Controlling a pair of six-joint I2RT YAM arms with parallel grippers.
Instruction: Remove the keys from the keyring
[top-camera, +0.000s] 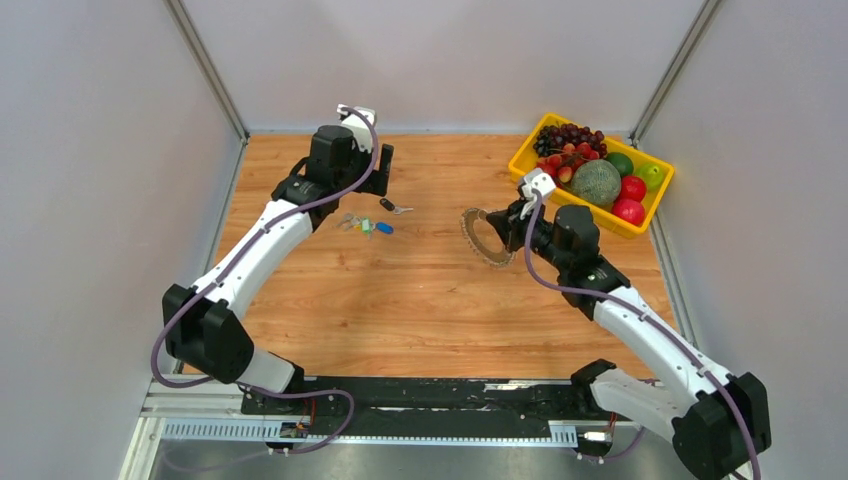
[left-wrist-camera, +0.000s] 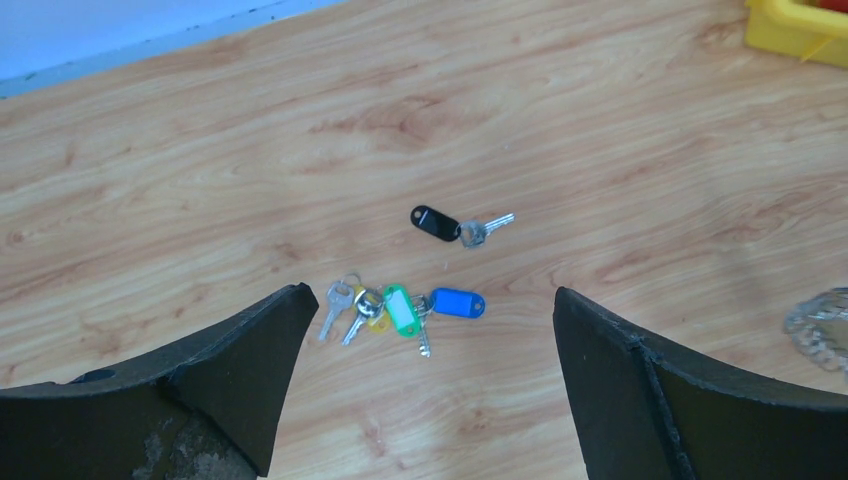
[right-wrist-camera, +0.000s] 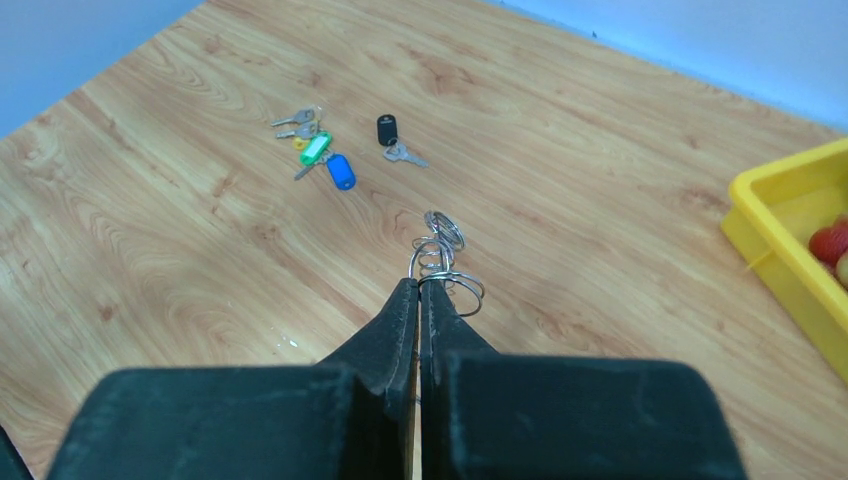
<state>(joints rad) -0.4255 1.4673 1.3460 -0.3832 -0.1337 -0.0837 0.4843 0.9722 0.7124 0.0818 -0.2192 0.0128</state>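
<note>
Several small silver keys with green, blue and yellow tags lie in a cluster (left-wrist-camera: 385, 310) (top-camera: 365, 225) on the wooden table. One key with a black tag (left-wrist-camera: 450, 224) (top-camera: 393, 207) lies apart, just beyond them. My left gripper (left-wrist-camera: 432, 298) (top-camera: 380, 172) hovers over the cluster, open, with nothing between its fingers. The keyring (top-camera: 485, 237), a grey coil-like ring, stands tilted to the right of the keys. Its wire loops (right-wrist-camera: 443, 240) stick out past my right gripper (right-wrist-camera: 418, 285) (top-camera: 505, 222), which is shut on its rim.
A yellow tray (top-camera: 522, 158) (right-wrist-camera: 790, 230) holding grapes, a melon, apples and strawberries sits at the back right, close behind the right gripper. Grey walls enclose the table on three sides.
</note>
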